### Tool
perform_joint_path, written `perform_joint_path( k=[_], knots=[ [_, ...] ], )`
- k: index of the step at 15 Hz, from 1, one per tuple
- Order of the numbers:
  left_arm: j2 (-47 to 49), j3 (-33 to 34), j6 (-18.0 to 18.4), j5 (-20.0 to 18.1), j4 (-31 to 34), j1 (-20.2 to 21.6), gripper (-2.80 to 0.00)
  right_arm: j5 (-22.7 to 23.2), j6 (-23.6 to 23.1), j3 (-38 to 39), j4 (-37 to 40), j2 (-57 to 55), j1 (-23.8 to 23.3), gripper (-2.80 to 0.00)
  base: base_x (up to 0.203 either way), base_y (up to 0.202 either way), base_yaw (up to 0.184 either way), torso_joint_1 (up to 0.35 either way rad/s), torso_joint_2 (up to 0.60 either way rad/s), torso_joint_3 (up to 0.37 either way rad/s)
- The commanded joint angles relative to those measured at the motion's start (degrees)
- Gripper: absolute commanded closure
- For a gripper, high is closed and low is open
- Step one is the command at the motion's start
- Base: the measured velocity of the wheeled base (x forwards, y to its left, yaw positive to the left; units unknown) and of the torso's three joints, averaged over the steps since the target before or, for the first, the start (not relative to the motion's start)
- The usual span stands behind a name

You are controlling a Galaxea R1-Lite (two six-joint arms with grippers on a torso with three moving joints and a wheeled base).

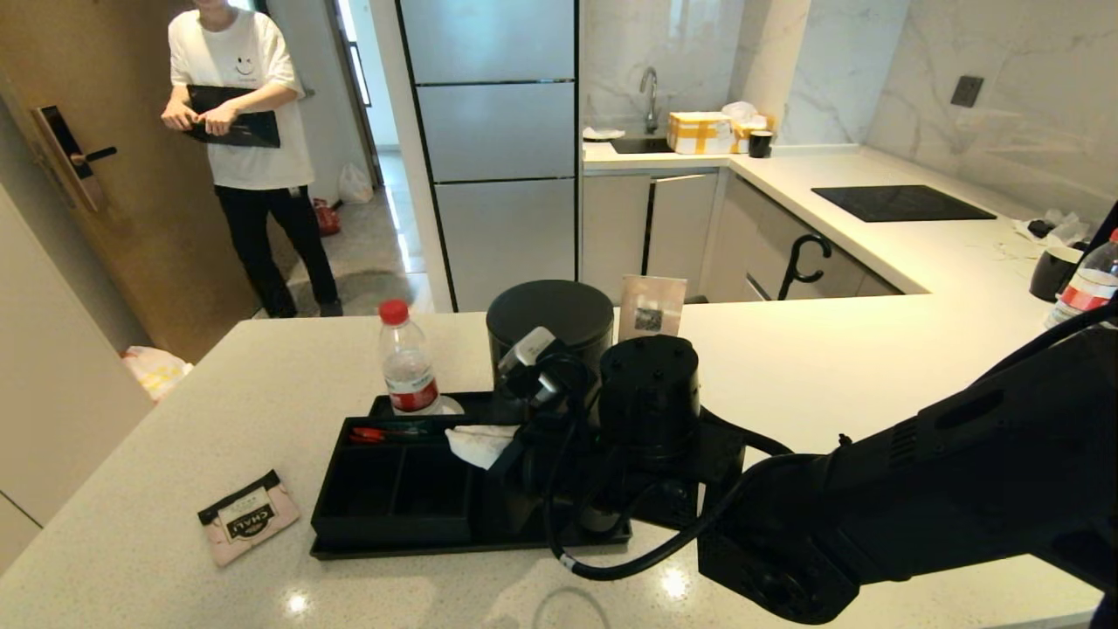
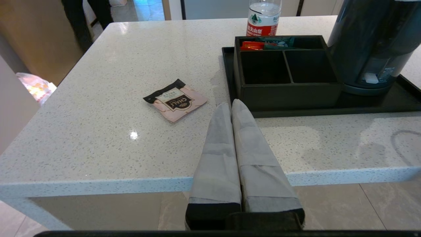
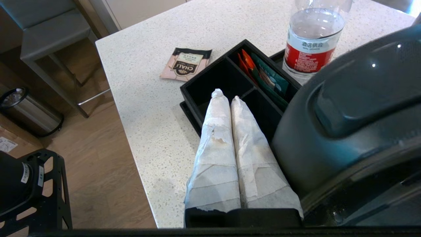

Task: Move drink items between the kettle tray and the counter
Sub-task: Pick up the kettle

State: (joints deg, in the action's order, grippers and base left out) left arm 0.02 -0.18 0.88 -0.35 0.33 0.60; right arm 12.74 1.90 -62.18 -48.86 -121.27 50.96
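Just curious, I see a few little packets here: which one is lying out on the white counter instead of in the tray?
The pale-pink CHALI tea sachet lies flat on the counter, beside the tray. The red and green packets stand inside a tray compartment.

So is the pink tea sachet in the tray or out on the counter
Out. The tea sachet lies flat on the counter, beside the tray and apart from it.

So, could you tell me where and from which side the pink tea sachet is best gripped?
The tea sachet lies flat on the counter, left of the tray, nothing touching it. Probably come from straight above and pinch across an edge or corner, since a flat packet offers no raised part.
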Motion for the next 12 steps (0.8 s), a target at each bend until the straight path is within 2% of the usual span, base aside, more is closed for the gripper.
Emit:
perform_joint_path(
  k=[1,6,12],
  knots=[
    [0.0,0.0,0.0,0.0,0.0,0.1,0.0,-1.5,0.9,-1.1,-0.4,-0.8,0.0,0.0,0.0,0.0,0.0,0.0,0.0,0.0],
    [0.0,0.0,0.0,0.0,0.0,0.0,0.0,-3.8,1.2,-1.1,-2.1,-1.7,0.0,0.0,0.0,0.0,0.0,0.0,0.0,0.0],
    [0.0,0.0,0.0,0.0,0.0,0.1,0.0,-4.1,1.2,-0.6,-2.6,-1.8,0.0,0.0,0.0,0.0,0.0,0.0,0.0,0.0]
  ],
)
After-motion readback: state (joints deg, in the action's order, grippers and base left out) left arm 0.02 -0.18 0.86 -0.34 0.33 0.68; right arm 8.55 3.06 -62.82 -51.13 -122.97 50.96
